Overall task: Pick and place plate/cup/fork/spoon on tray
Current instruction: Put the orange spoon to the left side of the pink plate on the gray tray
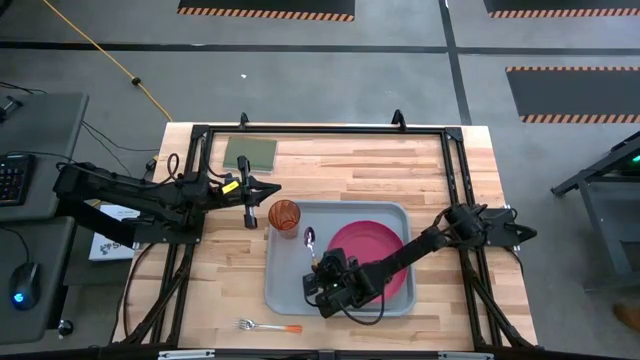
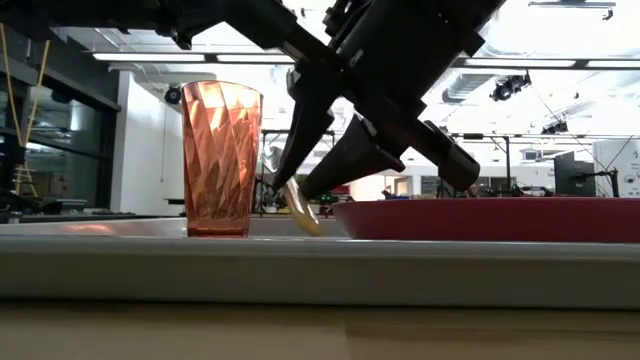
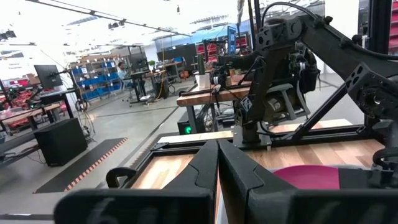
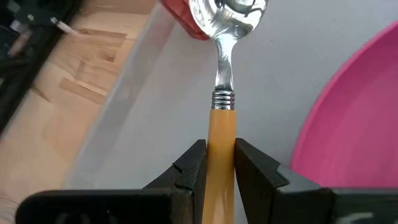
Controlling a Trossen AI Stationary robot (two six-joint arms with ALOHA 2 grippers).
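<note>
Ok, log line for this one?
right gripper: holds spoon over tray | plate, cup on tray | fork on table

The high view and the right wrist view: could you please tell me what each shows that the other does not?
Only the high view shows the fork on the table, outside the tray, the green pad and the left gripper near the cup. Only the right wrist view shows the right gripper jaws clamping the spoon by its handle. Both show spoon, plate and tray.
</note>
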